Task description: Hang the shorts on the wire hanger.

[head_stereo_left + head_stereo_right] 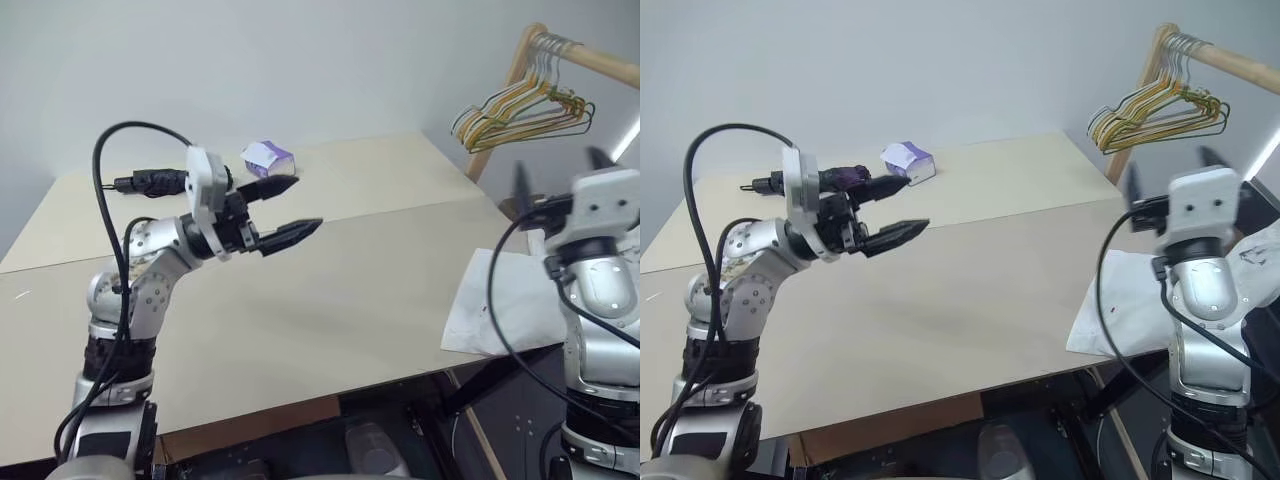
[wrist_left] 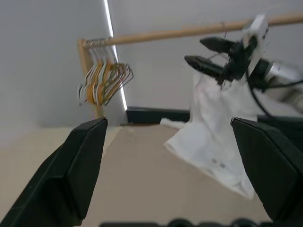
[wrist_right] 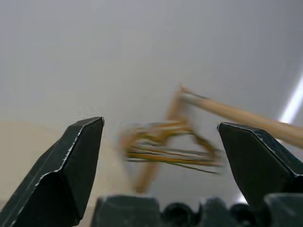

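White shorts (image 1: 500,300) lie crumpled over the table's (image 1: 300,300) right edge, long axis running across that edge. Left gripper (image 1: 290,208) and right gripper (image 2: 203,52) hover above the table, both spread wide, empty.

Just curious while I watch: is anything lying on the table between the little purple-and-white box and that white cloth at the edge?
No. In the left eye view, only bare tabletop lies between the tissue box and the shorts.
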